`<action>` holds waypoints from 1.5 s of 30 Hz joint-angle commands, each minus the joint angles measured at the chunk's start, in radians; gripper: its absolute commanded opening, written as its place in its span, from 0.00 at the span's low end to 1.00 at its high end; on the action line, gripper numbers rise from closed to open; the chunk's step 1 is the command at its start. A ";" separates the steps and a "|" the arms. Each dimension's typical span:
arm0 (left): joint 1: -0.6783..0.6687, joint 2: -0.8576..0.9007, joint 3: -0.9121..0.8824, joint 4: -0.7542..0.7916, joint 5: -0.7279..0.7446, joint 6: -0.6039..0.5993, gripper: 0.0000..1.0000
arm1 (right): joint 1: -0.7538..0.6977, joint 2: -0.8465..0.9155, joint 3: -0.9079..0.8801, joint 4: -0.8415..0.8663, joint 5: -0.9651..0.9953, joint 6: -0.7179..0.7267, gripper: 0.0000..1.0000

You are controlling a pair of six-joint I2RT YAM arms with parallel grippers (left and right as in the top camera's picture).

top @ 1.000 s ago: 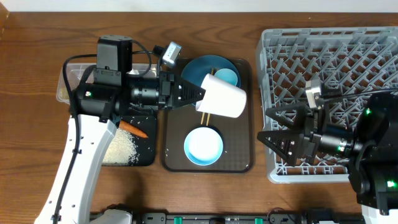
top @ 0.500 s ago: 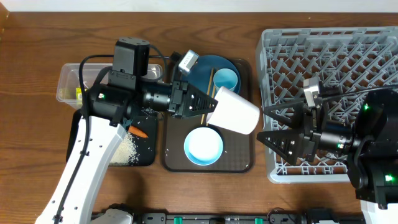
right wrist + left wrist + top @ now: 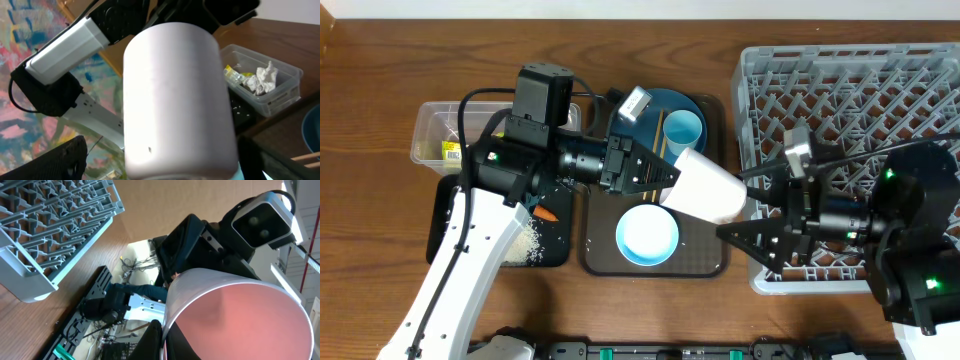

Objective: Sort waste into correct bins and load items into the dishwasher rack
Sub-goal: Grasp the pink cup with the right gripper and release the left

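Small white cup is in the air, lying on its side over the right edge of the dark brown rectangular serving tray, just left of the large square grey plastic lattice rack. Left gripper is clamped tight on the cup's rim end; the left wrist view looks straight into the pink interior with one finger inside the mouth. The cup's closed end points at the right gripper, whose jaws are spread wide, one finger above the base and one below. In the right wrist view the cup body fills the gap between the fingers, with clearance visible on one side; can't tell about contact on the other, and no grip is visible. On the brown tray: round dark blue plate at the back carrying a small light blue cup and two wooden chopsticks, and a light blue bowl with a white inside at the front, empty, in front and to the left of the held cup. Clear rectangular plastic container at far left holds a crumpled white tissue and a yellow-green snack wrapper. Shallow black rectangular tray in front of it holds a small orange carrot and loose white rice.
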 commanded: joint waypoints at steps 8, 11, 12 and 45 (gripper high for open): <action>-0.001 0.001 0.016 0.005 0.006 0.010 0.06 | 0.111 0.015 0.018 -0.014 0.130 0.009 0.84; -0.001 0.001 0.016 0.005 0.006 0.010 0.06 | 0.114 0.021 0.018 -0.011 0.133 0.009 0.76; -0.001 0.001 0.016 0.005 0.006 0.010 0.06 | 0.114 0.022 0.018 -0.011 0.133 0.009 0.75; -0.005 0.001 0.014 -0.161 -0.241 0.130 0.07 | 0.113 0.021 0.018 0.043 0.201 -0.019 0.53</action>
